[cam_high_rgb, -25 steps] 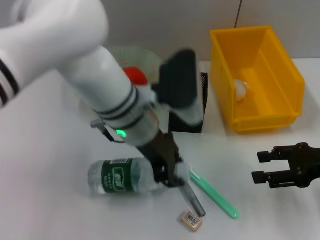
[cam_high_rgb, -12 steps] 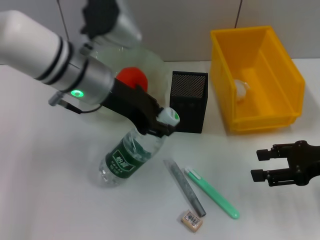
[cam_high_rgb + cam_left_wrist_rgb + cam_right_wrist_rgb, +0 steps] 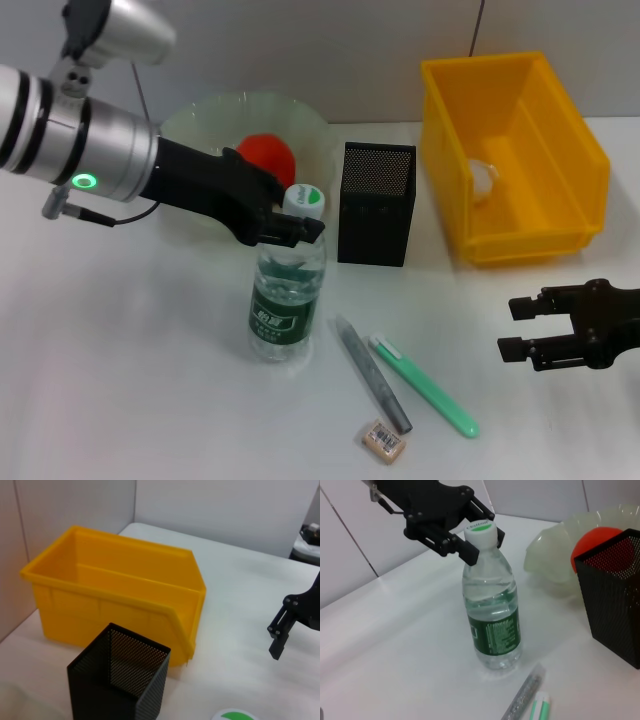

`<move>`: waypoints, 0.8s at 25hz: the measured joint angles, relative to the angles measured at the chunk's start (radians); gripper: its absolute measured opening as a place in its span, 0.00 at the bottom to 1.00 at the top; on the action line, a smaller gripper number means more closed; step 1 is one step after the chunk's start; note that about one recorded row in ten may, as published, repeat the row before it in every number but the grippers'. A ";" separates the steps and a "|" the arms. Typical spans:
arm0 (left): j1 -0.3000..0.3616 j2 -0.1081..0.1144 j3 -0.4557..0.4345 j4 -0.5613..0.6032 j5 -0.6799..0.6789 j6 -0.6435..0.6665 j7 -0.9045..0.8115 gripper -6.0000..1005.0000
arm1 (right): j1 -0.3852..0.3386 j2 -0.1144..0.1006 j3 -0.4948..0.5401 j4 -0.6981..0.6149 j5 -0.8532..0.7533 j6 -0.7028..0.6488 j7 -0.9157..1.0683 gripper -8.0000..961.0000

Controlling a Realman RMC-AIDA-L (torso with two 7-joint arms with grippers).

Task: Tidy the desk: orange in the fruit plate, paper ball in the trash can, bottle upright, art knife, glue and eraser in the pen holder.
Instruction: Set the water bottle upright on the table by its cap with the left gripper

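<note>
The bottle [image 3: 287,300] stands upright on the desk [image 3: 120,380], in front of the fruit plate [image 3: 205,122]. My left gripper [image 3: 292,226] is shut on its neck, just under the white cap [image 3: 303,198]; the right wrist view shows the gripper [image 3: 479,536] flanking the bottle [image 3: 492,615]. The orange [image 3: 268,157] lies in the fruit plate. The paper ball [image 3: 484,178] lies in the trash can [image 3: 575,150]. The eraser [image 3: 383,440] lies on the desk near the front edge. My right gripper [image 3: 510,327] is open and empty, low over the desk at the right.
The pen holder [image 3: 376,203] stands right of the bottle. A grey stick-shaped item [image 3: 372,373] and a green pen-shaped item [image 3: 425,385] lie side by side right of the bottle's foot, beside the eraser. The left wrist view shows the trash can [image 3: 115,595] and pen holder [image 3: 120,680].
My left gripper has swung the bottle from lying, through a tilt, to standing upright, and its arm has drawn back to the left. The right gripper has stayed in place.
</note>
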 joint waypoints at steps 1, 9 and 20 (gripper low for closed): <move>0.010 0.000 -0.013 0.000 -0.007 0.005 0.008 0.44 | 0.001 0.000 0.000 0.000 -0.003 0.000 0.002 0.77; 0.105 0.005 -0.071 0.027 -0.117 0.012 0.093 0.44 | 0.003 0.000 0.000 0.002 -0.006 0.002 0.003 0.77; 0.218 0.017 -0.116 0.060 -0.237 -0.011 0.170 0.44 | 0.002 0.000 0.000 -0.001 -0.008 0.001 0.003 0.77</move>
